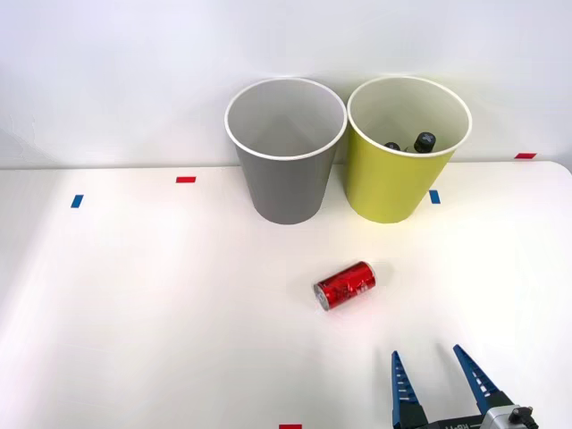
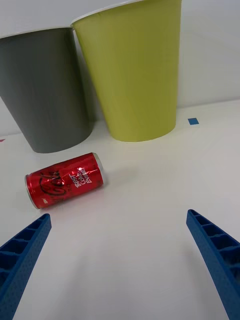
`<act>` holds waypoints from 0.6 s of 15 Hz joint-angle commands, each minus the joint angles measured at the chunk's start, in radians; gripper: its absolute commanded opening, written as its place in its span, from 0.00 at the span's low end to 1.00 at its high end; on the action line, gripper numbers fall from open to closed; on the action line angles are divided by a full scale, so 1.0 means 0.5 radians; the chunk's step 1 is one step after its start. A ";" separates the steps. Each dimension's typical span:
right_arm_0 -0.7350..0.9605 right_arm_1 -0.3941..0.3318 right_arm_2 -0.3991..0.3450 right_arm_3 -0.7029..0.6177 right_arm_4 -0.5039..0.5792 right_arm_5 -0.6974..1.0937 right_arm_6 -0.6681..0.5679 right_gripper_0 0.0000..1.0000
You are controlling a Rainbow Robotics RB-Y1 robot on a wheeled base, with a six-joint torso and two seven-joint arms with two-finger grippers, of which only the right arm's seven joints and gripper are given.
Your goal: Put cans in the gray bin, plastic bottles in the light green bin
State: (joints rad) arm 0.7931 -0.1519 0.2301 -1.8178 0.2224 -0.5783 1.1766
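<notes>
Dark plastic bottles (image 1: 424, 141): just black caps above tall yellow-green bin's (image 1: 393, 192) rim, bodies hidden. Wrist view crops both bins' tops.

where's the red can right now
In the front view the red can lies on its side on the white table, in front of the gray bin and light green bin, ahead of the open right gripper.

The can (image 1: 345, 285) was red with white lettering; one bin (image 1: 286, 156) was gray, the other bin (image 1: 398, 161) yellow-green, both white-rimmed, bottle caps (image 1: 424, 140) black, counter (image 1: 134, 295) white.
</notes>
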 commanded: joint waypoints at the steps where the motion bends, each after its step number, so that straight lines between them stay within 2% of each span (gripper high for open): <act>1: -0.018 -0.009 0.000 0.107 -0.012 0.031 -0.006 0.94; 5: -0.089 -0.138 0.028 0.018 -0.270 -0.052 0.037 0.94; 7: -0.123 -0.233 0.034 -0.199 -0.276 0.227 0.052 0.94; 9: -0.123 -0.322 0.071 -0.549 -0.279 0.742 0.058 0.94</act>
State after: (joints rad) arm 0.7359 -0.2685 0.2501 -1.9464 0.0854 -0.4040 1.2009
